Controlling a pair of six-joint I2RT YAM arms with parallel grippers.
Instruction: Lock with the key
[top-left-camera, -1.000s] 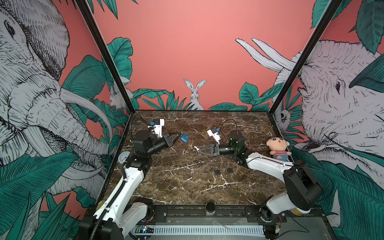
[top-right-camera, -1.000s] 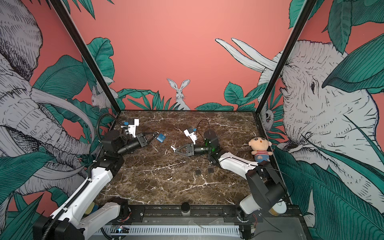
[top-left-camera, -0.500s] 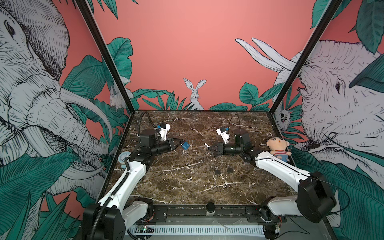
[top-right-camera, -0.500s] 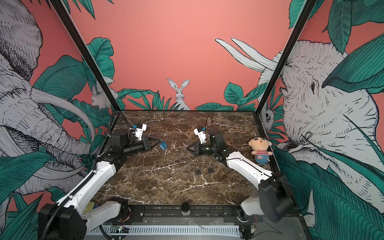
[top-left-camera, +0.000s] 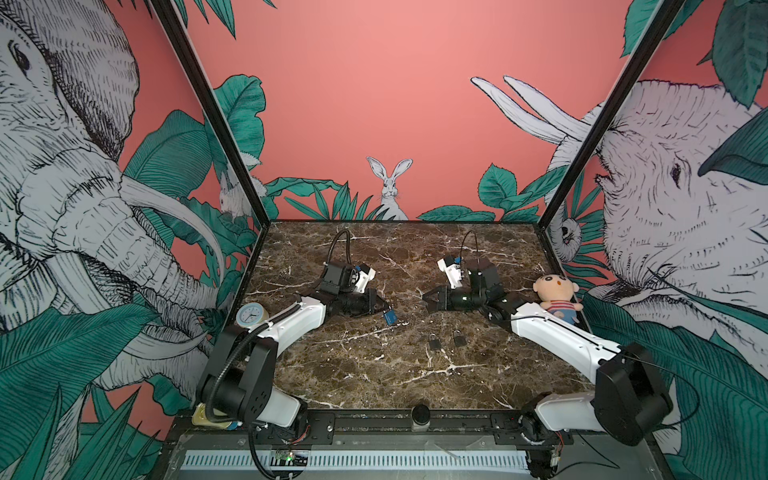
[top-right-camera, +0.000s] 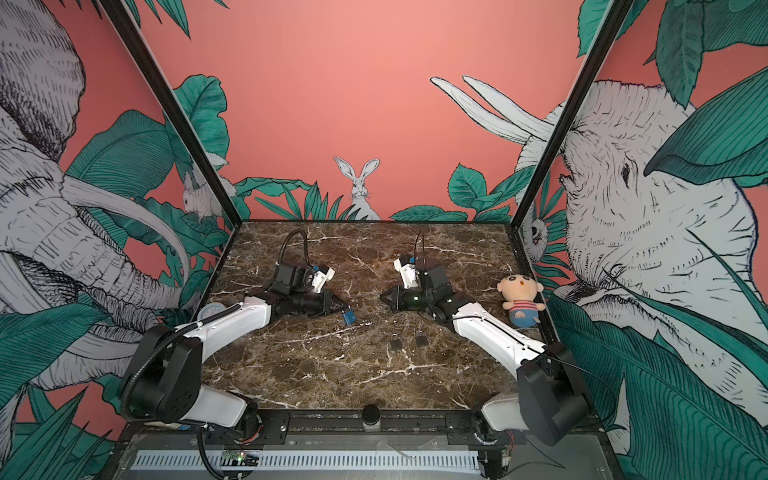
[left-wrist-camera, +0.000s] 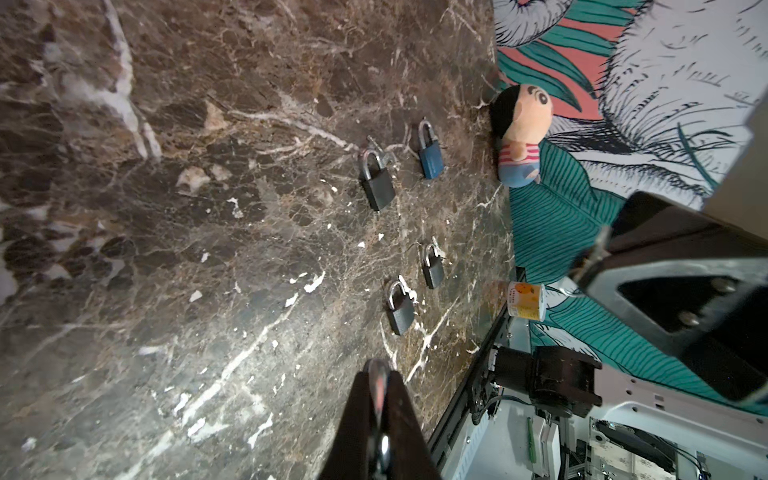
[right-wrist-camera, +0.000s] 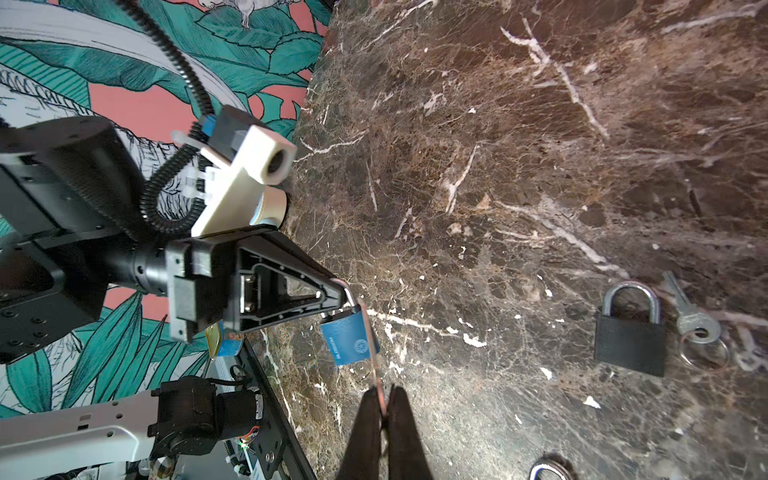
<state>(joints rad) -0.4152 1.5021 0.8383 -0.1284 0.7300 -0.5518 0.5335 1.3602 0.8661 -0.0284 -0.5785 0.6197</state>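
Left claw: clamped on the silver shackle of the small blue metal padlock. In the left wrist view the two black fingers are pinched on the shackle loop. The padlock body hangs tilted off the claw tip, low over the dark brown marble surface, left of centre in both top views (contact with the surface: cannot tell).

Right claw: fingers together on a thin metal key, with the blade sticking out past the tips. This claw points across toward the left claw. In the right wrist view the blade overlaps the edge of the blue padlock body. In both top views the right claw tip and the padlock stand apart, with bare marble between them. Whether blade and lock touch: cannot tell.

Lying flat, nearer the front edge than either claw: a small dark padlock and a second dark padlock just beside it, both shackles toward the back wall.

The right wrist view shows a black square padlock lying flat, with a loose silver key on a ring just beside its shackle (one of the pair above or another lock: cannot tell).

A plush doll in a striped shirt sits at the right edge of the surface, near the right arm.
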